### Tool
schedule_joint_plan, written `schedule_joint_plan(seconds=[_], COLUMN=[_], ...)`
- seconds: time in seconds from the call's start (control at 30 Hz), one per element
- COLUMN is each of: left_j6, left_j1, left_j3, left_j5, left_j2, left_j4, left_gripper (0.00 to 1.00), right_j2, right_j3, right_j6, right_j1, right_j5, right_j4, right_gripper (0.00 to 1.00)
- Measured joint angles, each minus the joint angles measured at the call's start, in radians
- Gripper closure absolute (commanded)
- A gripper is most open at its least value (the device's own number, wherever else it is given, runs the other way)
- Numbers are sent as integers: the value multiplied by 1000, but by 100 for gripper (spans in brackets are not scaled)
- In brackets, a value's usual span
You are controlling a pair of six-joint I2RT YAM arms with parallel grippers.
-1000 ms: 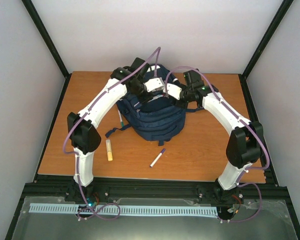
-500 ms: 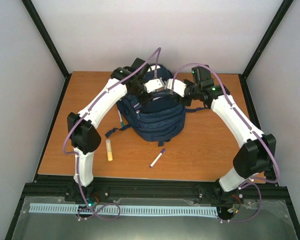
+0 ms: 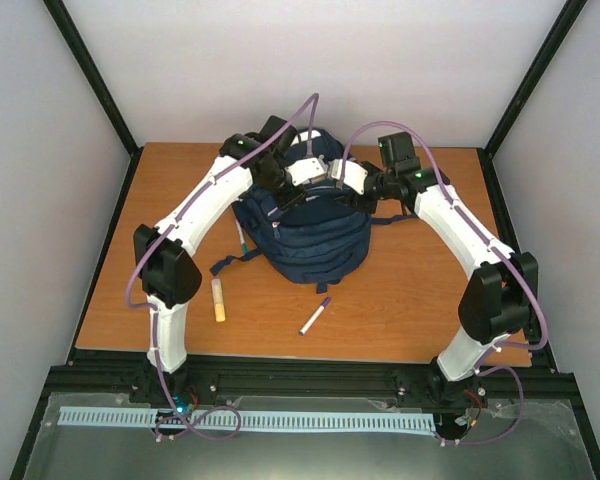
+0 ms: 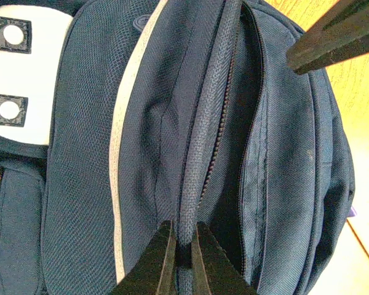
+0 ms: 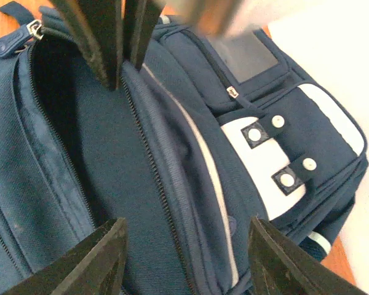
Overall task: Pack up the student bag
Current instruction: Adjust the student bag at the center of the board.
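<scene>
Between our left gripper's (image 4: 183, 255) pinched-together fingertips we hold the zipper edge (image 4: 200, 141) of the student bag (image 4: 86, 153), and its open pocket gapes just beside them. Opposite, our right gripper (image 5: 187, 261) hangs over that same opening with its jaws spread apart, gripping nothing.
</scene>
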Motion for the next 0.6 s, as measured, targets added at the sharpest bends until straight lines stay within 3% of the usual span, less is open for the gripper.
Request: schedule_joint_plan(seconds=[0.17,0.33,0.37,0.43,0.47,0.53,0.6], left_j6=[0,-6,-6,-10,-14,-23,-44], left_j1=[12,17,17,17,17,24,43], left_j3=[0,-2,-2,-3,-3,-3,-15], left_j5=[22,32,32,27,28,27,31], left_j2=[0,0,0,0,0,-9,-32], left_j4=[-4,-6,-7,-7,-8,-7,-5], left_gripper=[99,97,86,40,26,13,13], right_j2=[22,91,103,119,121,122,122], right_j3=[-13,-10,-6,5,9,13,14], right_j6=[0,29,37,49,49,54,58], right_j1=[0,-1,-1,-1,-1,-1,-1], right_j5=[1,-6,-9,-10,-9,-2,11], right_j4=[18,35,36,37,38,37,37], right_gripper=[51,80,85,91,92,94,96])
